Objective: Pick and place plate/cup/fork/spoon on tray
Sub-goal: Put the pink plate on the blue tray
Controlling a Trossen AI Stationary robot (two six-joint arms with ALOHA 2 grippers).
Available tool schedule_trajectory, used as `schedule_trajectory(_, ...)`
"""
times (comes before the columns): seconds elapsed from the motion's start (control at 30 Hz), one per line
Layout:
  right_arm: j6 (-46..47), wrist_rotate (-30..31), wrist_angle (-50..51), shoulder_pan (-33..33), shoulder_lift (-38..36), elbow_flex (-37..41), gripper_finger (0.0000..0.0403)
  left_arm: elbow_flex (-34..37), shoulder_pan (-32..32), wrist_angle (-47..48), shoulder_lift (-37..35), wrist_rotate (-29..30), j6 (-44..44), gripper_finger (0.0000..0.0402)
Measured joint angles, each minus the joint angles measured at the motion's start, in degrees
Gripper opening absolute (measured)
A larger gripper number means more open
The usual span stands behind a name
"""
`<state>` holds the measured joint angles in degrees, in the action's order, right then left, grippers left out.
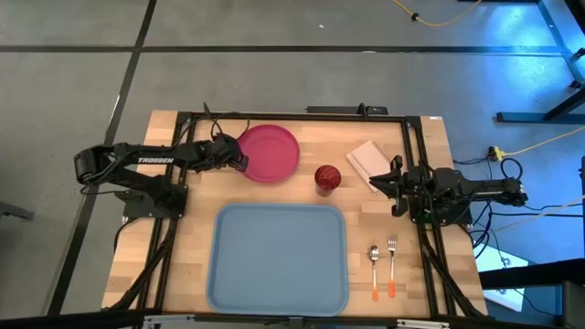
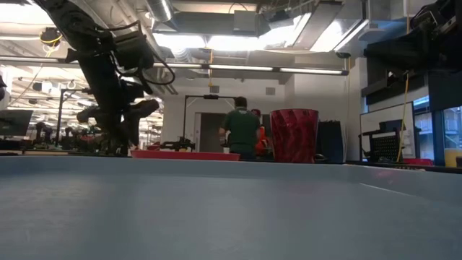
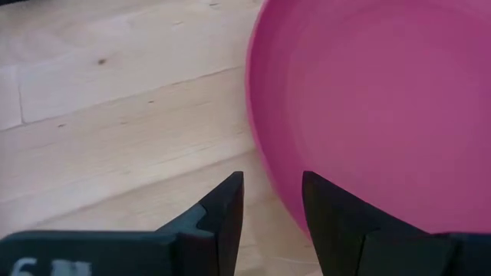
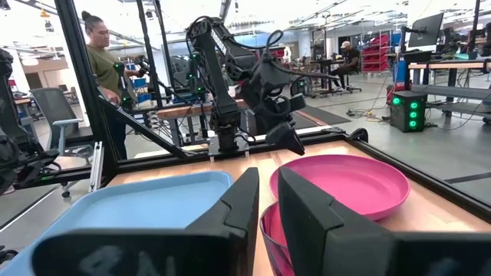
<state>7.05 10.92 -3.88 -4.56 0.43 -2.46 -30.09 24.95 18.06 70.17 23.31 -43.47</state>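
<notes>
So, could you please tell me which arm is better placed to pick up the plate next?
The left. Its hand is open right at the plate rim, while the right hand waits over by the napkin.

Pink-red plate (image 1: 270, 152), maroon faceted cup (image 1: 327, 177), light blue tray (image 1: 279, 259); orange-handled fork (image 1: 392, 265), spoon (image 1: 374, 268)
</notes>
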Motion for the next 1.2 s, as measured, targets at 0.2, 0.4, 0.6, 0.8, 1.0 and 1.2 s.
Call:
schedule_trajectory(0.2,0.0,0.0,0.0,0.0,0.0,0.0,0.0057,0.0,-2.6,-0.6,3.6,1.0,-3.1,0.0128)
schedule_trajectory(0.4,0.0,0.0,0.0,0.0,0.0,0.0,0.0057,0.0,-4.2,-5.2,9.1,1.2,-4.1,0.0128)
schedule_trajectory(0.6,0.0,0.0,0.0,0.0,0.0,0.0,0.0057,0.0,-4.1,-7.3,11.4,1.2,-4.1,0.0128)
schedule_trajectory(0.8,0.0,0.0,0.0,0.0,0.0,0.0,0.0057,0.0,-4.1,-7.2,11.4,1.4,-4.0,0.0119)
schedule_trajectory(1.0,0.0,0.0,0.0,0.0,0.0,0.0,0.0057,0.0,-4.1,-7.3,11.4,2.0,-4.0,0.0103)
schedule_trajectory(1.2,0.0,0.0,0.0,0.0,0.0,0.0,0.0057,0.0,-4.1,-7.2,11.4,2.5,-4.0,0.0085)
